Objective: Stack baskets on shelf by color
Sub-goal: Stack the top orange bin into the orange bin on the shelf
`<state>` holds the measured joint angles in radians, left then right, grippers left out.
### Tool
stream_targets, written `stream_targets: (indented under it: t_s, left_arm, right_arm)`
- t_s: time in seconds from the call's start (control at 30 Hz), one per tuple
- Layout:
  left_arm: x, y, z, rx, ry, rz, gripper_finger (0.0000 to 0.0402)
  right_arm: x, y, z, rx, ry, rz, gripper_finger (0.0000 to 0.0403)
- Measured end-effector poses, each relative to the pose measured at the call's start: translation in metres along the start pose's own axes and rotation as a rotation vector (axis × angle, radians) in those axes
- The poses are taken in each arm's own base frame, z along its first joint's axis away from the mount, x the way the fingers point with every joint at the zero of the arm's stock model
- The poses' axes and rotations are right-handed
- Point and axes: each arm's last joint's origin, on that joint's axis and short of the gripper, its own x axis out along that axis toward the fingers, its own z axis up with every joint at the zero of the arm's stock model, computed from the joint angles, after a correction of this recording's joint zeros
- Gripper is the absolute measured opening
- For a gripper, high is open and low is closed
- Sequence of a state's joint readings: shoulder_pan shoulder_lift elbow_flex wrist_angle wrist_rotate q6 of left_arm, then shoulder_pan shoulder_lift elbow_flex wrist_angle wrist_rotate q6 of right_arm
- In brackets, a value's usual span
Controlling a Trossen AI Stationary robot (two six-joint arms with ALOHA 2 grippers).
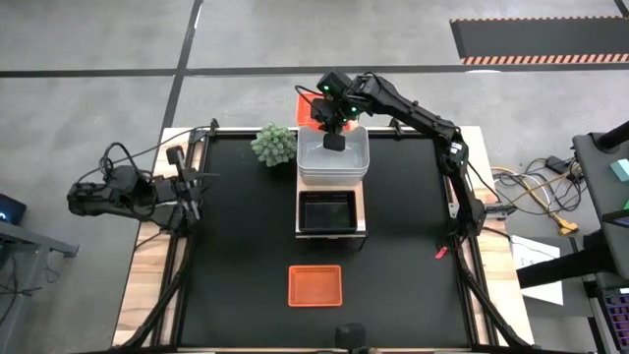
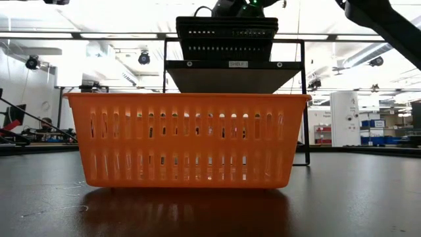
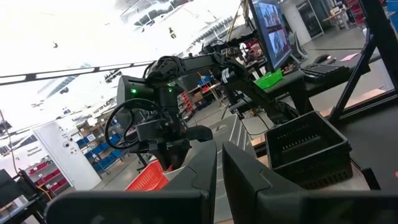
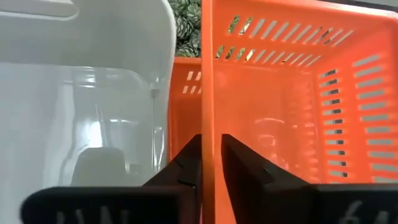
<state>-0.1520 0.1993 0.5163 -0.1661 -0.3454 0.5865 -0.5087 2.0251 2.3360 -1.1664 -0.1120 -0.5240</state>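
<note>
A red-orange basket (image 1: 304,102) sits at the shelf's far end, next to a stack of translucent white baskets (image 1: 333,160) on the shelf (image 1: 361,208). A black basket (image 1: 327,211) rests on the shelf's near part. A second red-orange basket (image 1: 314,285) stands on the table near the front edge and fills the low view (image 2: 187,138). My right gripper (image 4: 209,168) is over the far basket, shut on its wall. My left gripper (image 1: 193,183) waits at the table's left edge, shut and empty. My right gripper pinches the far red-orange basket's wall (image 4: 208,118), the one facing the white stack, at its rim. One finger (image 4: 249,171) is inside the basket and the other (image 4: 185,167) outside. The fingers come from above, pointing down. I cannot tell whether the basket's bottom rests on the shelf.
A small spiky green plant (image 1: 274,145) stands on the table just left of the shelf's far part. The mat (image 1: 236,256) shows bare black on both sides of the shelf. Cables and other equipment lie beyond the table's right edge.
</note>
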Motion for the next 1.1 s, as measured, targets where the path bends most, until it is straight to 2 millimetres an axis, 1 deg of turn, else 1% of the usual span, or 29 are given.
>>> stream_targets:
  t_s: [0.2, 0.3, 0.4, 0.63, 0.77, 0.9, 1.1]
  left_arm:
    - [0.000, 0.000, 0.000, 0.001, 0.000, -0.001, 0.0010]
    - [0.000, 0.000, 0.000, 0.001, 0.000, -0.001, 0.0010]
    - [0.000, 0.000, 0.000, 0.001, 0.000, -0.001, 0.0010]
    - [0.000, 0.000, 0.000, 0.002, 0.002, -0.002, 0.0010]
    - [0.001, -0.001, -0.001, 0.005, 0.003, -0.003, 0.0010]
    - [0.001, -0.001, -0.001, 0.007, 0.004, -0.003, 0.0010]
    - [0.001, -0.003, -0.003, 0.037, 0.011, -0.009, 0.0010]
  right_arm:
    - [-0.002, 0.000, 0.000, 0.005, 0.001, -0.008, 0.0093]
    - [-0.004, 0.000, 0.000, -0.012, 0.000, -0.008, 0.0098]
    - [-0.007, 0.000, 0.001, -0.013, -0.006, -0.011, 0.0090]
    - [-0.015, 0.000, 0.003, -0.024, -0.027, -0.020, 0.0057]
    - [-0.017, 0.001, 0.003, -0.028, -0.030, -0.017, 0.0041]
    - [-0.017, 0.001, 0.003, -0.041, -0.030, -0.015, 0.0033]
    - [-0.021, 0.007, 0.007, -0.067, -0.042, -0.012, 0.0032]
